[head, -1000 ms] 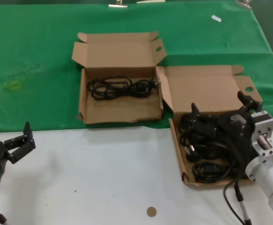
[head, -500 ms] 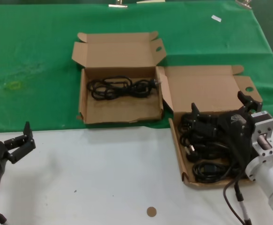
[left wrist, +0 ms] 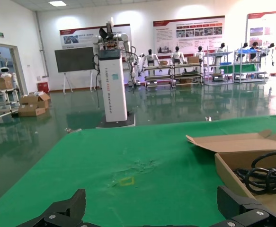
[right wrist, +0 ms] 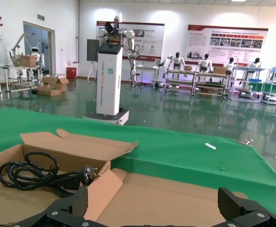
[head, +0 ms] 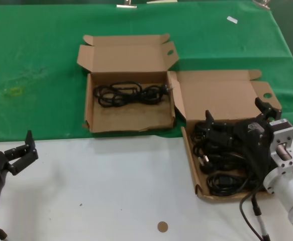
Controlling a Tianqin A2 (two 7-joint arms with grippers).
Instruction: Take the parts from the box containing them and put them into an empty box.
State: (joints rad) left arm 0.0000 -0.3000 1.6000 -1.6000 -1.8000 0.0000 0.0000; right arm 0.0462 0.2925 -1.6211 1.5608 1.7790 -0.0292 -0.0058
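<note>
Head view: right hand point(head: 235, 116), black, two-fingered, spread wide and holding nothing, hangs at right of centre over the shallow brown corrugated cardboard box with the longer tray point(head: 192, 168), lower right of frame, which holds the black coiled power cords with plugs point(head: 221, 160) just beneath and nearer than the fingertips. Advised handling: lower straight onto one bundle, close across the thick of its coil rather than a stray loop, lift clear of the tray wall so neighbouring cords do not drag. The second brown cardboard box, wider tray point(head: 128, 120), upper centre on the green cloth, already holds one cord point(head: 130, 94). Left hand point(head: 21, 149), lower left over the white worktop point(head: 111, 186), open, empty, idle. Left wrist view: left fingertips point(left wrist: 62, 210) wide apart at bottom edge; the wider box's wall and its cord at lower right. Right wrist view: right fingertips point(right wrist: 64, 208) wide apart at bottom edge; that box's cord at lower left.
</note>
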